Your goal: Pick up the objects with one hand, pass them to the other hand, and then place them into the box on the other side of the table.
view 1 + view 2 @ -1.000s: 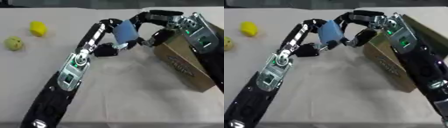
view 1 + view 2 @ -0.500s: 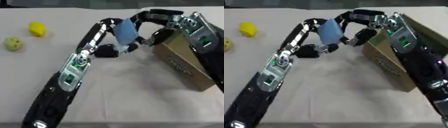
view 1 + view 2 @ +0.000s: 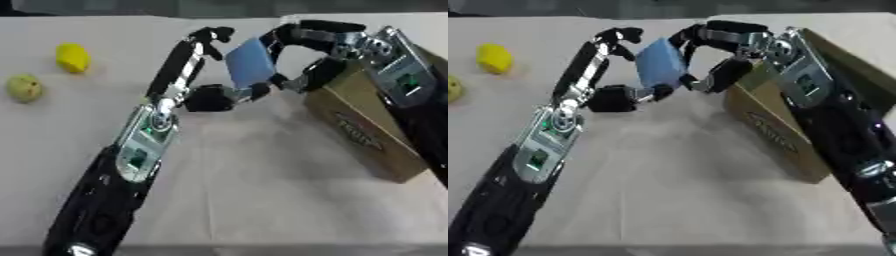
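A light blue block (image 3: 251, 63) is held above the table between both hands. My left hand (image 3: 213, 97) reaches in from the lower left; its fingers (image 3: 210, 36) stand open, clear of the block's top left, and its lower part touches the bottom edge. From the right, the right hand (image 3: 737, 42) has its fingers curled over the block's top right edge and its thumb (image 3: 313, 76) under it. The open cardboard box (image 3: 372, 137) stands just right of and below the block. A yellow object (image 3: 73, 56) and a yellow-green round object (image 3: 24, 88) lie at the far left.
The beige table cloth (image 3: 262, 190) spreads wide in front of the arms. The box's near corner (image 3: 398, 176) sits close to the right edge of the table. The dark far edge of the table (image 3: 131, 7) runs along the top.
My left hand's upper fingers have let go of the block; the block stays between both hands, shifted only slightly. The arms hold their pose.
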Tool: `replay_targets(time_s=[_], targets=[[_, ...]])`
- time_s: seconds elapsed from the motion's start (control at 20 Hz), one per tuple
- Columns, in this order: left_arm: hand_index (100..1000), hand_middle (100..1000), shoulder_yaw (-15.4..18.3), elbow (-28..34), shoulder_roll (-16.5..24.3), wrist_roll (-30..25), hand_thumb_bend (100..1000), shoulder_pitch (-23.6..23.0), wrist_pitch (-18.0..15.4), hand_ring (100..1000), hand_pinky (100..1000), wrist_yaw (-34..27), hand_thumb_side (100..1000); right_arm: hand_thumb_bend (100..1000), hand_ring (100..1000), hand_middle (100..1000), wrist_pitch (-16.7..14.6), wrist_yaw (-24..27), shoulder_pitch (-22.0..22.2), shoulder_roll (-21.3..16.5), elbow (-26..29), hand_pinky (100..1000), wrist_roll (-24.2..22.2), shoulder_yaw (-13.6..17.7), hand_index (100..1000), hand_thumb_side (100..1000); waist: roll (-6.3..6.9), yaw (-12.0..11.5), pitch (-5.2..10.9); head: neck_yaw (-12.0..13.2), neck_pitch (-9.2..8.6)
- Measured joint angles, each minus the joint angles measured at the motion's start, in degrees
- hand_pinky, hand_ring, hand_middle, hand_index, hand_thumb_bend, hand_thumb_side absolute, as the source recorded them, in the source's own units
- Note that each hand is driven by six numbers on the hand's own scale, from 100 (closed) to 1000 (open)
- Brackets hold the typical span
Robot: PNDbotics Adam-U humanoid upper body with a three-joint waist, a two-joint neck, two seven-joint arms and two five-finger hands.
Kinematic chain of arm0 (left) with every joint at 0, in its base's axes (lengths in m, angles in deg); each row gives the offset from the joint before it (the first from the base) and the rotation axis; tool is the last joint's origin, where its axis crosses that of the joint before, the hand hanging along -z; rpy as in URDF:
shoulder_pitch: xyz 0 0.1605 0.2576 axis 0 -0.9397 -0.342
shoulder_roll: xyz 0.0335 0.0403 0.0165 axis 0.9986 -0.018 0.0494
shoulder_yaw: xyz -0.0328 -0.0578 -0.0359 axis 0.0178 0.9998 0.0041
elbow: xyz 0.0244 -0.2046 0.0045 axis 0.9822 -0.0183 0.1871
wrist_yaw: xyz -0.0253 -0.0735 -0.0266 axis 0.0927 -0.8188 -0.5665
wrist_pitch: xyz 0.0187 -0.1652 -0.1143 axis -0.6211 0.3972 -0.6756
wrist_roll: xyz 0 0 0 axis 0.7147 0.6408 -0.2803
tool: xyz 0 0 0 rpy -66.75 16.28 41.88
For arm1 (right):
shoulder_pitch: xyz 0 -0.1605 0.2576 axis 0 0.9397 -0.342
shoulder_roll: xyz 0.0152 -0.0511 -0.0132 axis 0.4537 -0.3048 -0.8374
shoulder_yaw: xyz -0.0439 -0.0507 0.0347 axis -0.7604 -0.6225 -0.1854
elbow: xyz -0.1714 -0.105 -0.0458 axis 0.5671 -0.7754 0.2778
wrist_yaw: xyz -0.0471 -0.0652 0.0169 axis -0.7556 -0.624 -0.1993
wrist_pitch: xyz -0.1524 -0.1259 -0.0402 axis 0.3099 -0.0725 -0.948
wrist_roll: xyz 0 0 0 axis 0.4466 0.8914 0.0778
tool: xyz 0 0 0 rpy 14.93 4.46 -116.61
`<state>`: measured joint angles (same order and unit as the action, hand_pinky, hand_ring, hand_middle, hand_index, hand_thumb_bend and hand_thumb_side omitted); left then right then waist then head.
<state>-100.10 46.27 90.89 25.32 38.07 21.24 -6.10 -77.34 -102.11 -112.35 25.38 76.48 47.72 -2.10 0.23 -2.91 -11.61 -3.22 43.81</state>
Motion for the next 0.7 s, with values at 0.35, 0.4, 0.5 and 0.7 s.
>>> replay_targets(time_s=[0.35,0.4,0.5,0.7], targets=[[857,742,1.3,-0.1,0.1,3.0,750,-0.7,0.9,639,802,0.0,572,100,677,331,0.4,0.0,0.5,-0.5,0.0,930,0.4,0.5,414,134,0.0,0.0,0.0,-0.3,0.0],[857,741,1.3,-0.1,0.2,3.1,749,-0.9,0.9,638,800,0.0,572,100,677,331,0.5,0.0,0.6,-0.5,0.0,930,0.5,0.6,414,134,0.0,0.0,0.0,-0.3,0.0],[857,738,1.4,0.1,0.8,3.2,746,-1.4,0.9,635,796,-0.2,577,100,677,332,0.8,0.0,0.9,-0.7,0.0,930,0.7,0.8,414,132,0.0,-0.1,0.0,-0.4,0.0],[857,740,1.6,1.3,3.1,2.8,734,-2.9,1.1,635,795,-1.1,575,100,677,333,1.2,0.1,1.2,-1.7,0.2,930,1.3,1.5,415,131,0.0,-0.1,0.0,-0.4,0.0]])
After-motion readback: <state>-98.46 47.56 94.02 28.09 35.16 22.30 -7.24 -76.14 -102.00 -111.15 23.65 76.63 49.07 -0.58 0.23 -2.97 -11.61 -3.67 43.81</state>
